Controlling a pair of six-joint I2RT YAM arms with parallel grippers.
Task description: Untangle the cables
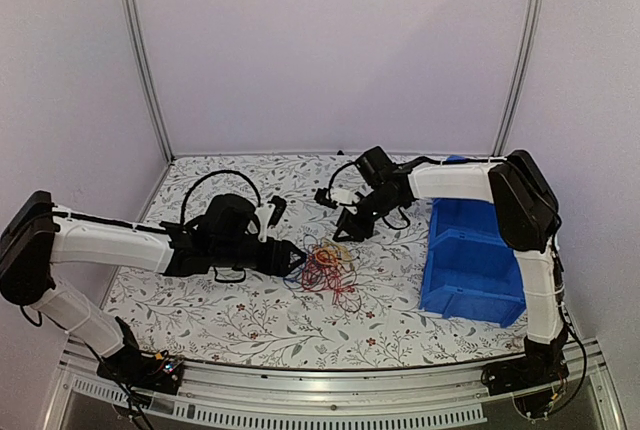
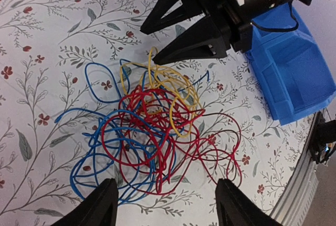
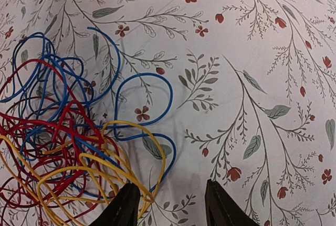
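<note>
The cables (image 1: pixel 328 265) lie in a loose clump of red, blue and yellow strands on the flowered table. My left gripper (image 1: pixel 298 255) hovers above the clump's left side. In the left wrist view its jaws (image 2: pixel 167 207) stand wide open, with the cables (image 2: pixel 152 131) just ahead and nothing between the fingers. My right gripper (image 1: pixel 350 228) hovers at the clump's far right edge, open. In the right wrist view a yellow loop of the cables (image 3: pixel 63 152) runs up against its left finger (image 3: pixel 123 207), and bare table shows between the tips (image 3: pixel 170 205).
A blue bin (image 1: pixel 470 260) stands right of the clump, under the right arm. The right gripper (image 2: pixel 148 44) also shows at the top of the left wrist view, close over the yellow strands. Table edges lie near and right.
</note>
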